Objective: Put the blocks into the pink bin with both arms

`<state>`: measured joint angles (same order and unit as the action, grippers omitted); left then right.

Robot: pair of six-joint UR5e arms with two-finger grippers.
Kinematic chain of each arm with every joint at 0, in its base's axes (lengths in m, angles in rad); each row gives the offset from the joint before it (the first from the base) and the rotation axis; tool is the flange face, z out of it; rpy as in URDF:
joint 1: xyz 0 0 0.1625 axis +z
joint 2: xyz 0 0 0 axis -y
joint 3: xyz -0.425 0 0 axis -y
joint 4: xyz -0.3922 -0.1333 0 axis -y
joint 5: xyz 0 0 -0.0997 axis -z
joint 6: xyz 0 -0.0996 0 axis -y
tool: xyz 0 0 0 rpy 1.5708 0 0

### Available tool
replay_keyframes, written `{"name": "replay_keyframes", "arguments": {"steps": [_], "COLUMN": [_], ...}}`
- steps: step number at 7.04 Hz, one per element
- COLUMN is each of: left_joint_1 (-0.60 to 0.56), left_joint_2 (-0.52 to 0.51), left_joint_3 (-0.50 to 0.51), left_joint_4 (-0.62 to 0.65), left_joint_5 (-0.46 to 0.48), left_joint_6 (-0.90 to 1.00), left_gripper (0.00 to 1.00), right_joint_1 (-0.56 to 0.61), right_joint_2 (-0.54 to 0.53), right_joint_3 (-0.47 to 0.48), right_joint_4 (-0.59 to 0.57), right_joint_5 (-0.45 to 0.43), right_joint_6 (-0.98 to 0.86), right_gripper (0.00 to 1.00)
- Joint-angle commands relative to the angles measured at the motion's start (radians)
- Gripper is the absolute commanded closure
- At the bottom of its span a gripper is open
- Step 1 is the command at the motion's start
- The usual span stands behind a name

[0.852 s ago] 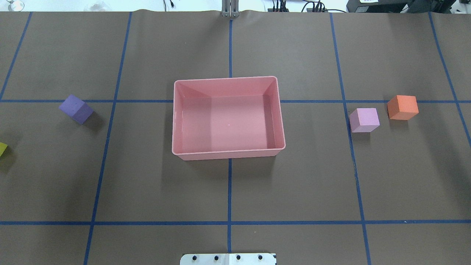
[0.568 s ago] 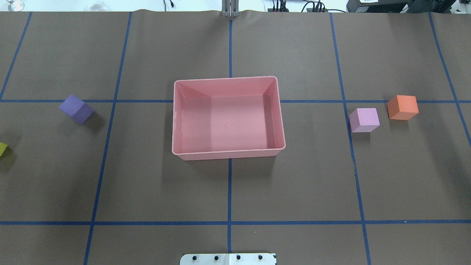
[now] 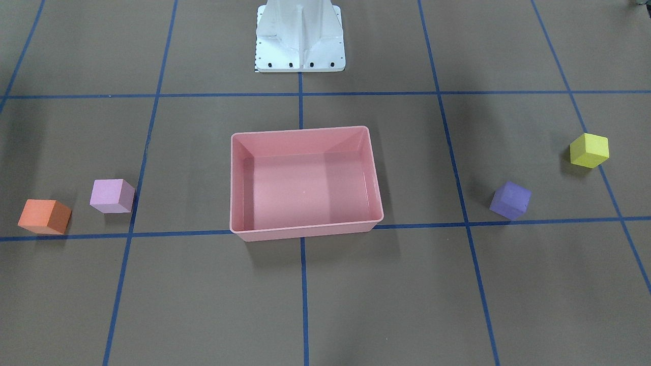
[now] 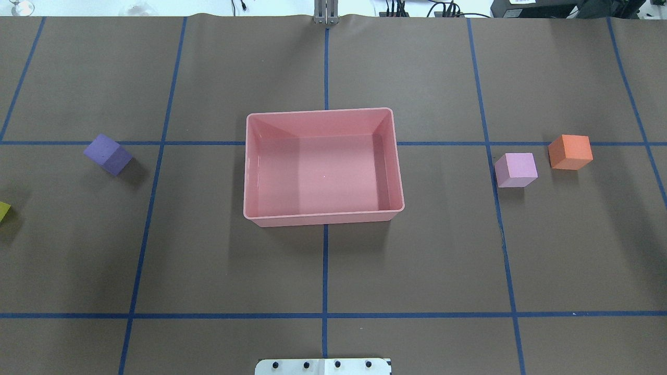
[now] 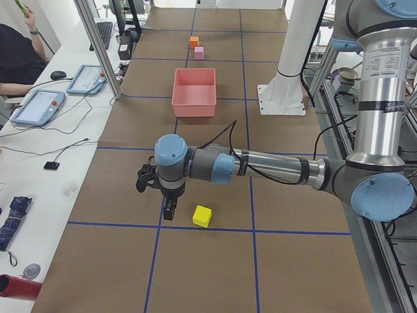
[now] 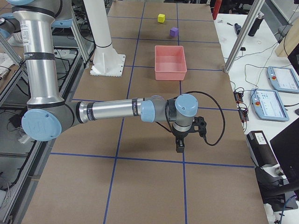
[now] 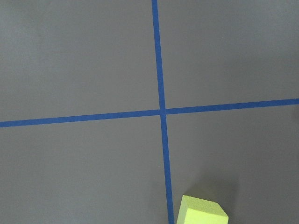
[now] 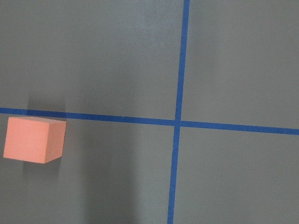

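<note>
The pink bin (image 4: 323,217) stands in the middle of the table with nothing in it. A purple block (image 4: 108,154) lies to its left, and a yellow block (image 4: 4,211) sits at the view's left edge. On the right are a light pink block (image 4: 515,170) and an orange block (image 4: 570,151). My left gripper (image 5: 169,214) hangs just beside the yellow block (image 5: 202,216), off the overhead view. My right gripper (image 6: 180,146) hangs over bare table, well short of the bin (image 6: 170,63). Both show only in side views, so I cannot tell whether they are open or shut.
The white pedestal base (image 3: 300,38) stands in front of the bin. Blue tape lines (image 4: 325,271) divide the brown table cover. Along the table's far side a person (image 5: 19,55) sits at a white bench with tablets (image 5: 39,107) and cables.
</note>
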<state>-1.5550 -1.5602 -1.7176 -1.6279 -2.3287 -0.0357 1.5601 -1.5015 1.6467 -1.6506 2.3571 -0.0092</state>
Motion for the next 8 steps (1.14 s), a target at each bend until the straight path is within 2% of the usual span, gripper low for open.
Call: {"name": "replay_keyframes", "arguments": {"steps": [1, 4, 6, 8], "left_joint_1": [0.001, 0.006, 0.032, 0.116], "left_joint_2": [0.0, -0.014, -0.009, 0.119], "left_joint_3": [-0.027, -0.059, -0.062, -0.056], "left_joint_4": [-0.003, -0.004, -0.036, -0.357], "left_joint_5": [-0.009, -0.011, -0.05, -0.016], "left_joint_6": [-0.004, -0.001, -0.192, -0.362], "left_gripper": [0.0, 0.0, 0.0, 0.01], "right_joint_1": [0.0, 0.0, 0.0, 0.0], "right_joint_2": [0.004, 0.003, 0.003, -0.002], "right_joint_3": [-0.001, 0.002, -0.002, -0.004], "right_joint_4": [0.0, 0.0, 0.0, 0.0], "right_joint_5": [-0.001, 0.001, 0.001, 0.001], "right_joint_6": [0.0, 0.0, 0.0, 0.0], "right_gripper": [0.0, 0.0, 0.0, 0.0]}}
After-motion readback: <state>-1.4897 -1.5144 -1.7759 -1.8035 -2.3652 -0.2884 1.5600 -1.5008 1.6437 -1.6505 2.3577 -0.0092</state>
